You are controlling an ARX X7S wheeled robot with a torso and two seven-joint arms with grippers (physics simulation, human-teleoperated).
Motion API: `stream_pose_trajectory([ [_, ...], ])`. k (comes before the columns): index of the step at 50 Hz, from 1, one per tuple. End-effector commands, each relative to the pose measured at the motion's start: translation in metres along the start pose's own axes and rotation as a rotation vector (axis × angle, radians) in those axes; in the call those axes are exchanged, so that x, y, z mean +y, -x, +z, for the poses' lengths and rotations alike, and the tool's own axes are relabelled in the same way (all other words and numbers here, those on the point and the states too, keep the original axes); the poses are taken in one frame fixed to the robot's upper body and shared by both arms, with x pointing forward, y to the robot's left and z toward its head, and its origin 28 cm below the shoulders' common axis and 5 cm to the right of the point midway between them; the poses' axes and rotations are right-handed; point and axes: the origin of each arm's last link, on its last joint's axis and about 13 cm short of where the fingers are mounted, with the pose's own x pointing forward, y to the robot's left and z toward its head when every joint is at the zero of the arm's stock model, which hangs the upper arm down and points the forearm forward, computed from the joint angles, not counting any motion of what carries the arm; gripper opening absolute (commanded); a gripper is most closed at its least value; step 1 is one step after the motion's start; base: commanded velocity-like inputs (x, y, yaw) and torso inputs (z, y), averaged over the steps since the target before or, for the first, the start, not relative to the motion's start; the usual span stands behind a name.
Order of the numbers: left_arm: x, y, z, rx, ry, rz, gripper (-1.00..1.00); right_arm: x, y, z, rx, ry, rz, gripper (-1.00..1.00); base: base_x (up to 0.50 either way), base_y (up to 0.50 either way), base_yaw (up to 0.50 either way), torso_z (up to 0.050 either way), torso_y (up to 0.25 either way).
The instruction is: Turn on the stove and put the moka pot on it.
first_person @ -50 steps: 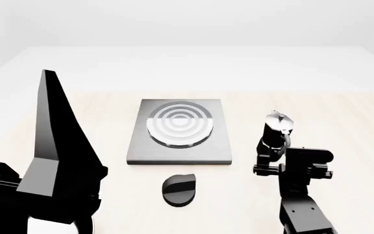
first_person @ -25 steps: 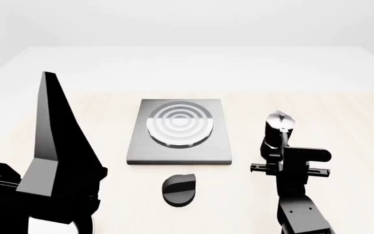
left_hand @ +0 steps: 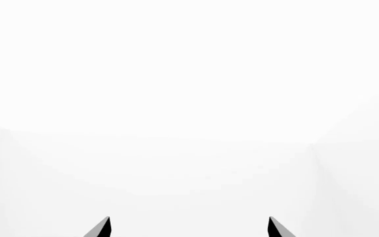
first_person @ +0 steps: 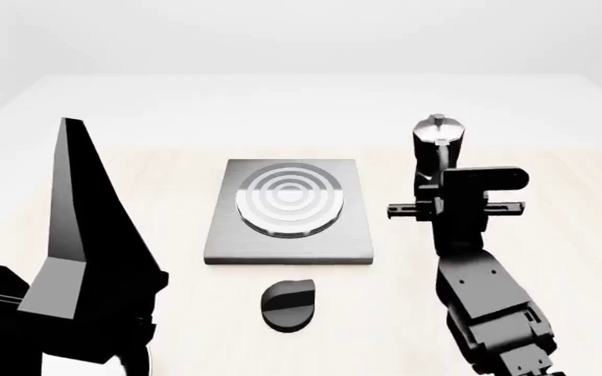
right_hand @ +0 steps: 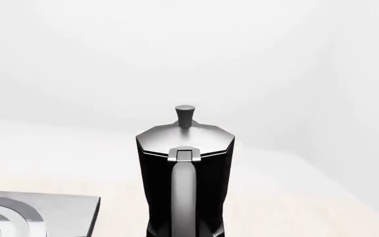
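Observation:
The moka pot (first_person: 437, 145) is black with a silver knobbed lid and stands upright in the air to the right of the stove (first_person: 288, 235). My right gripper (first_person: 432, 188) is shut on its side handle. In the right wrist view the moka pot (right_hand: 184, 163) fills the middle with its handle facing the camera, and a corner of the stove (right_hand: 57, 212) shows beside it. The stove is a dark-grey slab with raised silver rings. Its round black knob (first_person: 288, 304) lies on the table in front of it. My left gripper (left_hand: 188, 228) is open on empty space and points upward.
A pale wooden table (first_person: 552, 258) carries everything, and its white far part (first_person: 280, 102) runs back to a white wall. The tall black wedge of my left gripper (first_person: 71, 137) stands at the near left, well apart from the stove.
My right gripper has risen with the moka pot, which now sits higher and farther back in the head view. The left arm has barely shifted. Stove and knob are unmoved.

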Motion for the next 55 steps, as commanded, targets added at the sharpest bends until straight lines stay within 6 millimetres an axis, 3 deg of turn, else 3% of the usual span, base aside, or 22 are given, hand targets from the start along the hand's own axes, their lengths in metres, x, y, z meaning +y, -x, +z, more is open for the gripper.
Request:
stream_pose_trajectory([
  [1, 0.001, 0.001, 0.001, -0.002, 0.001, 0.005, 1.0, 0.008, -0.042, 0.051, -0.098, 0.018, 0.014, -1.0, 0.0, 0.0, 0.0, 0.0, 0.0],
  [9, 0.003, 0.0, 0.003, 0.001, -0.005, 0.009, 1.0, 0.02, -0.066, 0.049, -0.095, 0.047, 0.045, -1.0, 0.0, 0.0, 0.0, 0.0, 0.001],
  [14, 0.004, 0.001, 0.004, 0.004, -0.013, 0.008, 1.0, 0.027, -0.075, 0.058, -0.104, 0.028, 0.066, -1.0, 0.0, 0.0, 0.0, 0.0, 0.002],
  [25, 0.002, 0.0, 0.002, 0.01, -0.013, 0.006, 1.0, 0.036, -0.077, 0.068, -0.078, -0.043, 0.063, -1.0, 0.0, 0.0, 0.0, 0.0, 0.001],
  [42, 0.001, 0.0, -0.004, 0.024, -0.007, 0.003, 1.0, 0.05, -0.071, 0.062, -0.087, -0.019, 0.178, -1.0, 0.0, 0.0, 0.0, 0.0, 0.001],
  [55, 0.002, 0.001, -0.003, 0.031, -0.01, 0.005, 1.0, 0.068, -0.062, 0.054, -0.127, -0.156, 0.286, -1.0, 0.0, 0.0, 0.0, 0.0, 0.001],
])
